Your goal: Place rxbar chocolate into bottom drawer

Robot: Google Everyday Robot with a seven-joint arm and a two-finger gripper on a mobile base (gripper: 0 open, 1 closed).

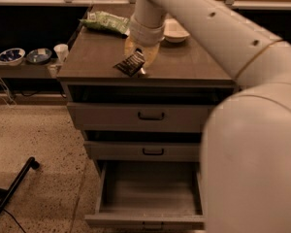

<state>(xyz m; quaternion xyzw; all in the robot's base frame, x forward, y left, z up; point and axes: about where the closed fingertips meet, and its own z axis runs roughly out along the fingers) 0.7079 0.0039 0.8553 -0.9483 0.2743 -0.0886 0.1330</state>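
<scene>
The rxbar chocolate, a flat black bar with pale lettering, is tilted just above the front part of the brown cabinet top. My gripper hangs from the white arm that comes down from the upper right, and it is shut on the bar. The bottom drawer is pulled open below, grey inside and empty. The two shallower drawers above it, each with a dark handle, are shut or nearly shut. My arm's large white body covers the right side of the view.
A green crinkly bag and a white bowl lie at the back of the cabinet top. Two bowls and a white cup sit on a low shelf at the left. A black stand leg lies on the speckled floor.
</scene>
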